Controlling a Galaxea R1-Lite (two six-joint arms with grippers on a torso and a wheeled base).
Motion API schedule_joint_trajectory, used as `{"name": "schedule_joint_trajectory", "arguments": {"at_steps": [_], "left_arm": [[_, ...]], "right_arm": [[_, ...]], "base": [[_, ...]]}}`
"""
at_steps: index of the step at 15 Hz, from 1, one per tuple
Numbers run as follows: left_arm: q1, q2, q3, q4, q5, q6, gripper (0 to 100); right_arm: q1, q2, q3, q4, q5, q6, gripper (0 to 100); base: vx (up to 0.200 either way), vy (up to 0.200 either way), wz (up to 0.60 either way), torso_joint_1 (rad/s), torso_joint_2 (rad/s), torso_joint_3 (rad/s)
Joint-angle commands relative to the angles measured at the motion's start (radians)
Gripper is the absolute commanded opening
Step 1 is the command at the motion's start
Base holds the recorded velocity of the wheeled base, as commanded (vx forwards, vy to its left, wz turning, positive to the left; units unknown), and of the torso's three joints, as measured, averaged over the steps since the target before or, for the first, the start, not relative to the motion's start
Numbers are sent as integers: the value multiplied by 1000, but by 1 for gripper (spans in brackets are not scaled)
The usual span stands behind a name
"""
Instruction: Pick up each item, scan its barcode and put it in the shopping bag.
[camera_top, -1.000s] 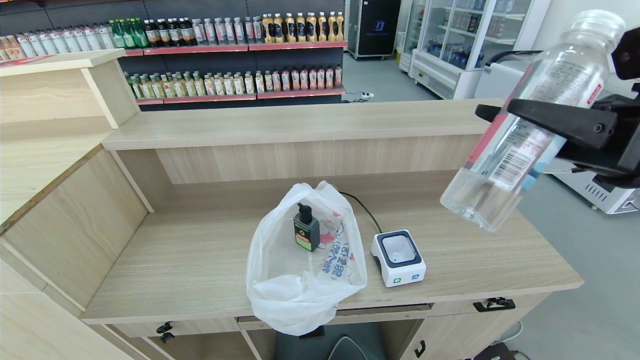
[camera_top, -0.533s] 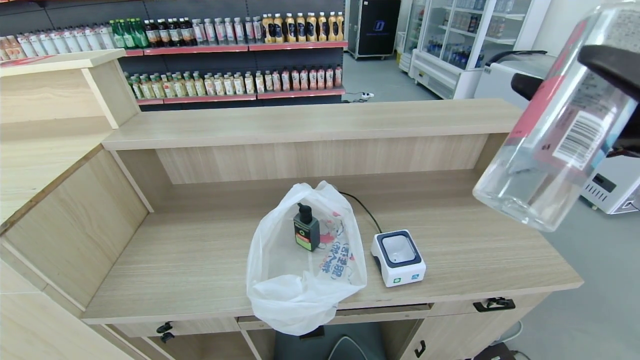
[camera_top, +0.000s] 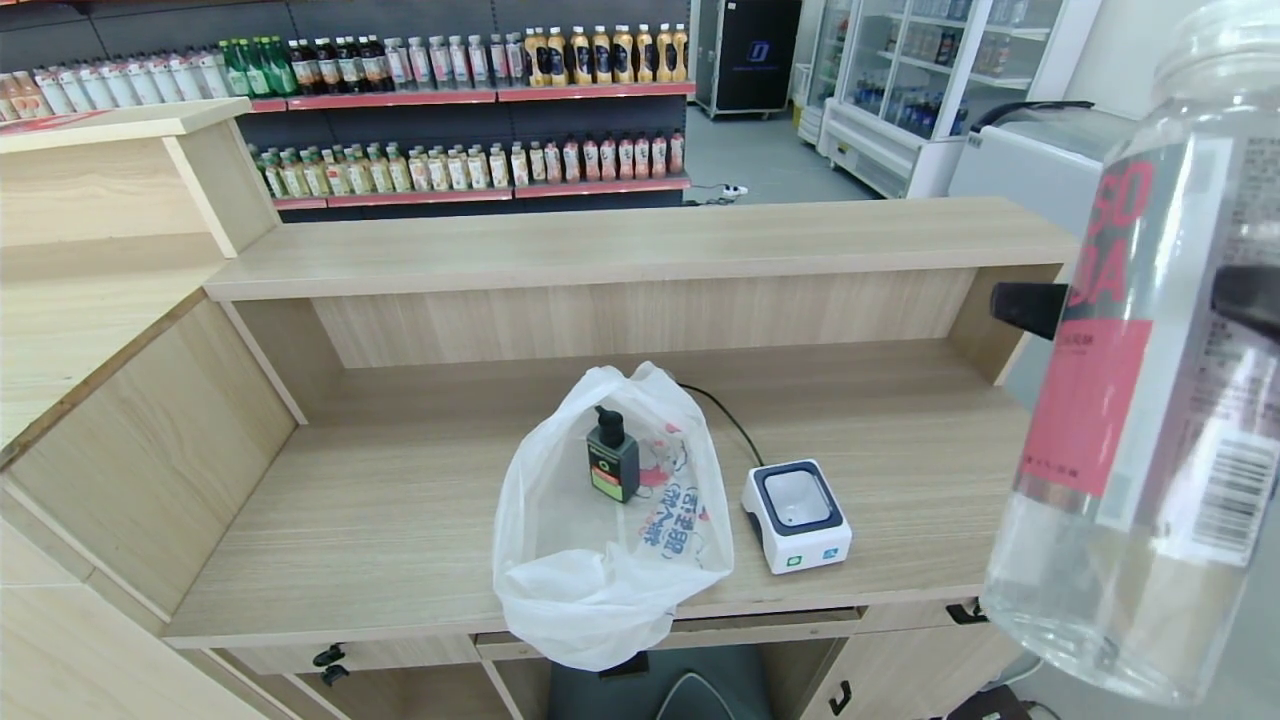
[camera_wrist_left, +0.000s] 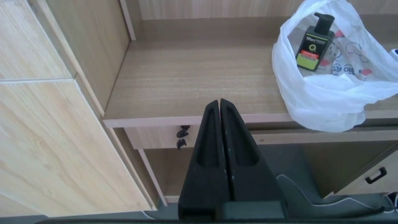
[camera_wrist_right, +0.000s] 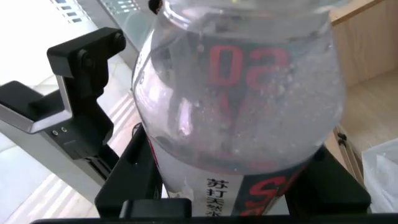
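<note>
On the head camera I see the clear bottle (camera_top: 1150, 420) cut off by the right edge. It hides most of the right end effector (camera_top: 1140, 300) and the right front corner of the worktop (camera_top: 400, 520) from me. On the right wrist camera its top runs past the edge.

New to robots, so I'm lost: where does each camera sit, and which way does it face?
Head: forward and down over counter, shopping bag, scanner; right pincer grips clear bottle.
Left wrist: past shut left pincer toward counter edge.
Right wrist: along right pincer at clear bottle.
Shared: shopping bag, head and left wrist.
</note>
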Motion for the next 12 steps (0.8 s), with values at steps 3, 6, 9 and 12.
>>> {"name": "schedule_joint_trajectory", "arguments": {"at_steps": [3, 6, 9, 12], "left_arm": [[1, 0, 0, 0, 0, 0, 0], [1, 0, 0, 0, 0, 0, 0], [1, 0, 0, 0, 0, 0, 0], [1, 0, 0, 0, 0, 0, 0]], "right_arm": [[-1, 0, 7, -1, 22, -1, 0], [9, -7, 15, -1, 25, -3, 0], [9, -23, 45, 2, 53, -35, 0], [7, -33, 49, 45, 53, -78, 0]], "base": [[0, 0, 0, 0, 0, 0], [0, 0, 0, 0, 0, 0], [0, 0, 0, 0, 0, 0], [0, 0, 0, 0, 0, 0]]}}
